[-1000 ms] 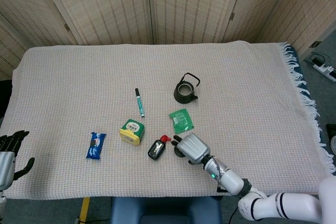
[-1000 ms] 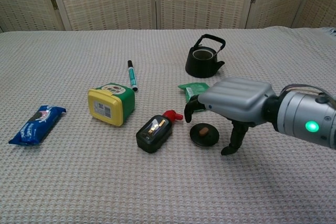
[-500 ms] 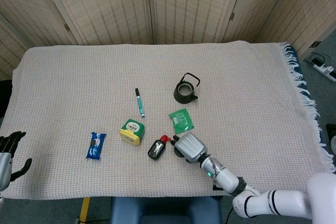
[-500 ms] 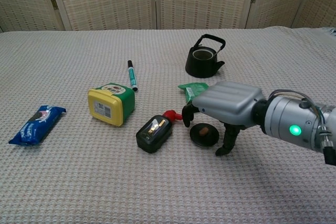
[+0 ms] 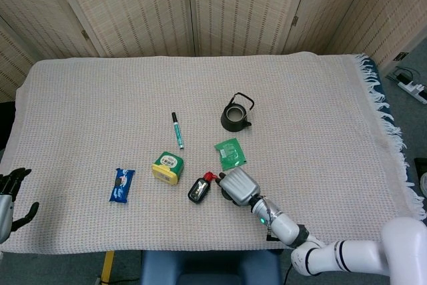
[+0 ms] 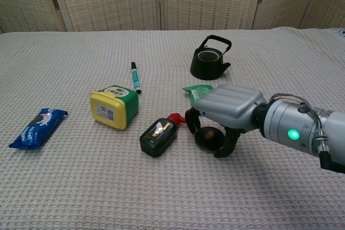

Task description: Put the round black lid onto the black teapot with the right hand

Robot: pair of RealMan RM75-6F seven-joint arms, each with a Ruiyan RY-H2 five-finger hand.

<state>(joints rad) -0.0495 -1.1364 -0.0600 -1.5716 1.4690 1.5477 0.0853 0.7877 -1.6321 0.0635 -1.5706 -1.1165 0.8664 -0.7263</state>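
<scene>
Lid lies flat on the cloth, near edge, between the ink bottle and the thumb of the right hand, well apart from the teapot, which stands open-topped further back. Over the last second the right hand has slid left and lower: its fingers now hang at the lid's left rim and the thumb sits just beside the right rim, where a moment ago it stood clear. Fingers bracket the lid loosely, holding nothing yet; contact cannot be told. Judgement: grasp is closing, lift and carry to the teapot remain. Green packet lies just behind the hand. Left hand waits at the table's left edge, fingers apart, empty.
</scene>
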